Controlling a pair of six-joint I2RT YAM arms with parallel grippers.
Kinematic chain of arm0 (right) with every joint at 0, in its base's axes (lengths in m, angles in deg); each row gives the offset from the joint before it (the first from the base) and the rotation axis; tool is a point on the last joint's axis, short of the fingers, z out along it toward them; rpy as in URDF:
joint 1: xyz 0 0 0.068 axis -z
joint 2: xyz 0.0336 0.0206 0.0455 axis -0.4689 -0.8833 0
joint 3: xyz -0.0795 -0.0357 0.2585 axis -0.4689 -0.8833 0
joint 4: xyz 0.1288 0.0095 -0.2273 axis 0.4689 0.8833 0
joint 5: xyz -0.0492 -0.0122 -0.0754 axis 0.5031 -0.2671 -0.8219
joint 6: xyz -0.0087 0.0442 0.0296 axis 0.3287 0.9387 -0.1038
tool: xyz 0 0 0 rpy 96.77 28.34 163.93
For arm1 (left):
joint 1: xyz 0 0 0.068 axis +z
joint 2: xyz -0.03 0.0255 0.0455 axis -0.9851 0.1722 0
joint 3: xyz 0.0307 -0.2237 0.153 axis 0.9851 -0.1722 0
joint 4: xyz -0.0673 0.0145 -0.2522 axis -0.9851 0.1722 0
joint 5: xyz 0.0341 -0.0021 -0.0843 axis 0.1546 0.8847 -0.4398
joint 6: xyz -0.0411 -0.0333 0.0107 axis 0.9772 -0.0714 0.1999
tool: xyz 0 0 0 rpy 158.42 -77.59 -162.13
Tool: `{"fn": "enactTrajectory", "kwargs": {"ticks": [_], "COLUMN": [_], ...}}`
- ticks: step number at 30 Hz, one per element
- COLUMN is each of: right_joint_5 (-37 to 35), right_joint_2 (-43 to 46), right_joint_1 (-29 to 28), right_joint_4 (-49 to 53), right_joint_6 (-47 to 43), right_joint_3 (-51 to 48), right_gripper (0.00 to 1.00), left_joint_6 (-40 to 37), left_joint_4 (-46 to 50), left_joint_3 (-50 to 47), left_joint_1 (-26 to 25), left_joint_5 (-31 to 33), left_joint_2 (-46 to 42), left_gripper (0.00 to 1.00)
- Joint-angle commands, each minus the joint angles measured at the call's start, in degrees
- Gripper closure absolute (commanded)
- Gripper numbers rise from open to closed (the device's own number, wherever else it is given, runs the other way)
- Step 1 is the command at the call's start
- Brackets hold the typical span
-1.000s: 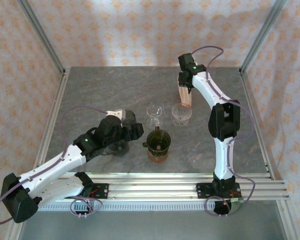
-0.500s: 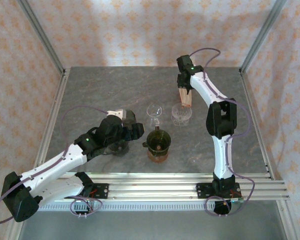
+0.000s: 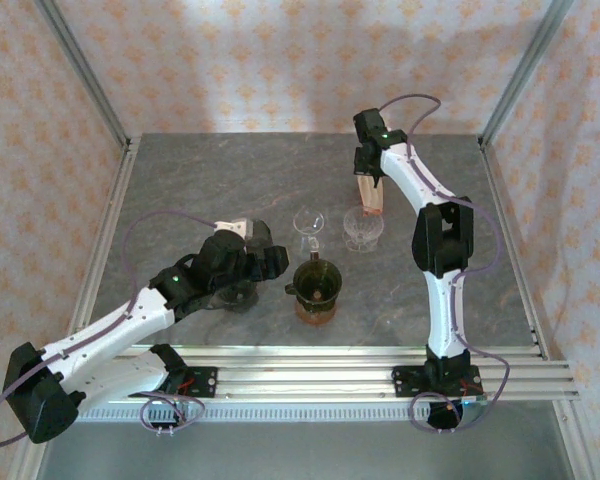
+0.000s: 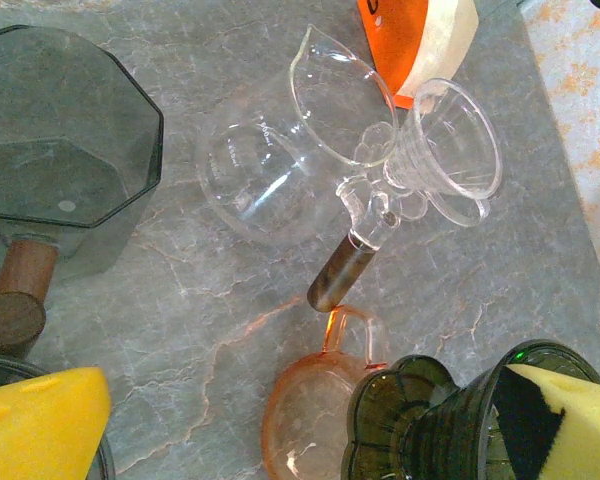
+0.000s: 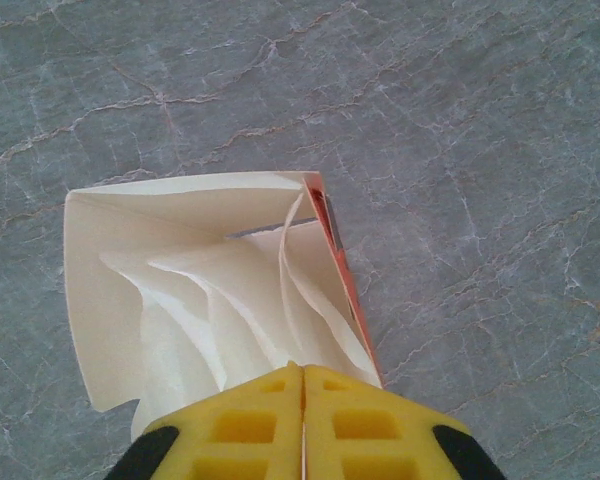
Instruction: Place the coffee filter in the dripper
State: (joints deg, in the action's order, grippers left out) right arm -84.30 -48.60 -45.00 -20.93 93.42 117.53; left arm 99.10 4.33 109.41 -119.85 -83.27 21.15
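Observation:
White coffee filters (image 5: 195,300) stand fanned in an orange-sided box (image 3: 370,196) at the back of the table. My right gripper (image 5: 302,375) is over the box, its yellow fingers pressed together on the edge of one coffee filter. A dark green dripper (image 3: 317,280) sits on an orange glass cup (image 4: 310,410) in the middle. A clear glass dripper (image 4: 450,145) stands behind it. My left gripper (image 4: 305,430) is open just left of the green dripper (image 4: 430,420), one yellow pad (image 4: 40,420) at each side of the view.
A clear glass server (image 4: 280,150) with a dark handle lies next to the clear dripper. A smoky grey octagonal pot (image 4: 65,150) with a wooden handle is under my left arm. Metal rails (image 3: 310,365) border the table's near edge.
My right gripper's fingers have closed together on a filter edge at the box. The left arm has barely moved.

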Motion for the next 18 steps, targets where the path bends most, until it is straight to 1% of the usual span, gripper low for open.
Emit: {"fn": "enactTrajectory", "kwargs": {"ticks": [1,3,7,18], "right_joint_5": [-1.9,-1.5,-1.8,-2.4], "right_joint_2": [0.7,1.0,1.4,8.2], "right_joint_1": [0.3,0.3,0.2,-0.1], "right_joint_4": [0.8,0.8,0.9,-1.1], "right_joint_6": [-0.5,-0.6,-0.5,0.2], "right_joint_3": [1.1,1.1,0.7,-4.7], "right_gripper": [0.96,1.0,1.0,1.0], "left_joint_6": [-0.7,-0.7,-0.5,0.2], "left_joint_4": [-1.2,-1.3,-1.5,-1.6], "left_joint_3": [1.4,1.3,1.0,1.2], "left_joint_1": [-0.4,-0.4,-0.4,-0.4], "left_joint_5": [0.4,0.4,0.3,0.0], "left_joint_2": [0.2,0.3,0.4,-0.2], "left_gripper": [0.01,0.01,0.01,0.01]}}
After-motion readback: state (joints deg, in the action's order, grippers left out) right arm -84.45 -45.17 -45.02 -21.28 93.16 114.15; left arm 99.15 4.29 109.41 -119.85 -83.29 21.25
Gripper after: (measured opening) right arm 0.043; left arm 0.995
